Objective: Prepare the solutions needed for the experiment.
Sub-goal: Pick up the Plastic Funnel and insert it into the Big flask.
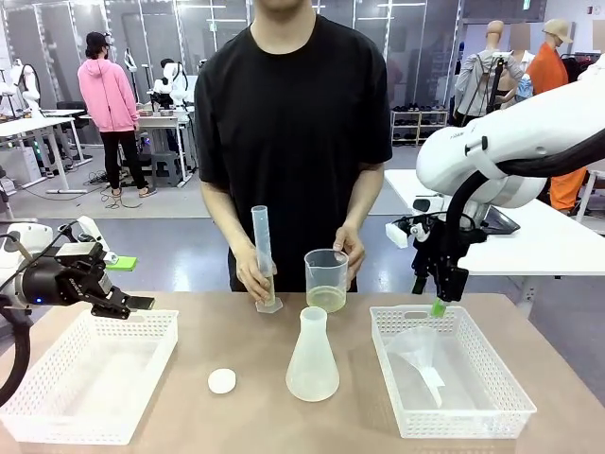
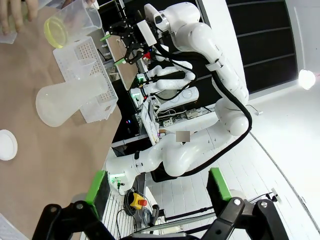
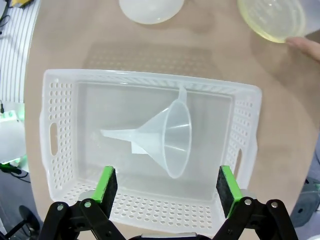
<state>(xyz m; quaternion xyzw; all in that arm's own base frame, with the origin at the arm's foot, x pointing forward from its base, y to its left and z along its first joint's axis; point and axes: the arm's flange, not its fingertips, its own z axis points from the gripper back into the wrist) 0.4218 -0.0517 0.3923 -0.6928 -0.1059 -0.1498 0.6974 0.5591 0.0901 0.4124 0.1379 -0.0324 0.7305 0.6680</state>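
Observation:
The solution (image 1: 326, 300) is a shallow pale yellow-green layer in a clear beaker (image 1: 326, 274), which a person's hand steadies at the table's far middle. The person's other hand holds a tall graduated cylinder (image 1: 263, 255) upright beside it. A frosted conical flask (image 1: 312, 357) stands in front of them. My right gripper (image 1: 437, 301) hangs open above the far edge of the right basket (image 1: 473, 416). In the right wrist view the right gripper (image 3: 167, 187) is over a plastic funnel (image 3: 170, 132) lying in that basket. My left gripper (image 1: 128, 305) is open and empty over the left basket (image 1: 57, 430).
A small white disc (image 1: 222, 380) lies on the table left of the flask. The left basket holds nothing. In the left wrist view the flask (image 2: 65, 102), the beaker (image 2: 65, 25) and the disc (image 2: 6, 145) lie far off. Bare tabletop separates the two baskets at the front.

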